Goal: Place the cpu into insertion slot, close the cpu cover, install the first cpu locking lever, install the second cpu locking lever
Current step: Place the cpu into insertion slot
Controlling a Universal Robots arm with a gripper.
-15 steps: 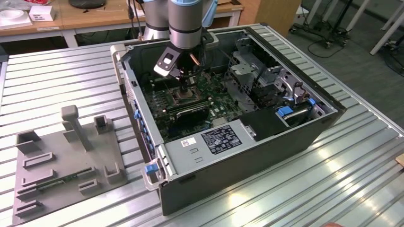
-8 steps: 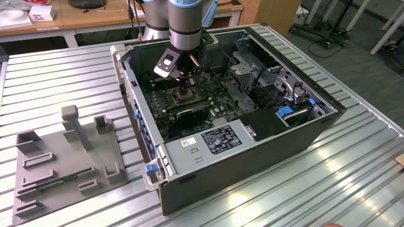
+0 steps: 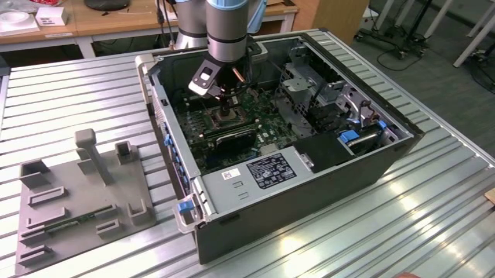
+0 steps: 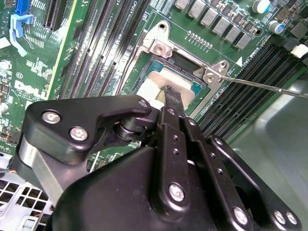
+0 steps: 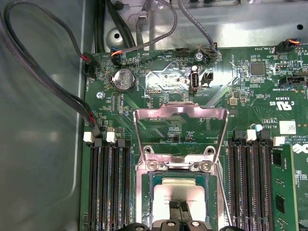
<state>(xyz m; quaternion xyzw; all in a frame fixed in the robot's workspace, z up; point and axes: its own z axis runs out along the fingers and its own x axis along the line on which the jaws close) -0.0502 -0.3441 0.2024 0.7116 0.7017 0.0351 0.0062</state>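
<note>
gripper (image 5: 180, 215): fingers drawn narrow, tips on the cpu (image 5: 179, 190);
cpu: seated in the insertion slot (image 5: 143, 192);
cpu cover (image 5: 181, 111): swung open off the slot

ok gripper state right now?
Gripper: shut, fingers together with nothing seen between them; tips sit over the cpu, which lies in the insertion slot.

White lettering dots the motherboard (image 5: 250, 96); a printed label (image 3: 270, 169) tops the case (image 3: 325, 197)
</note>
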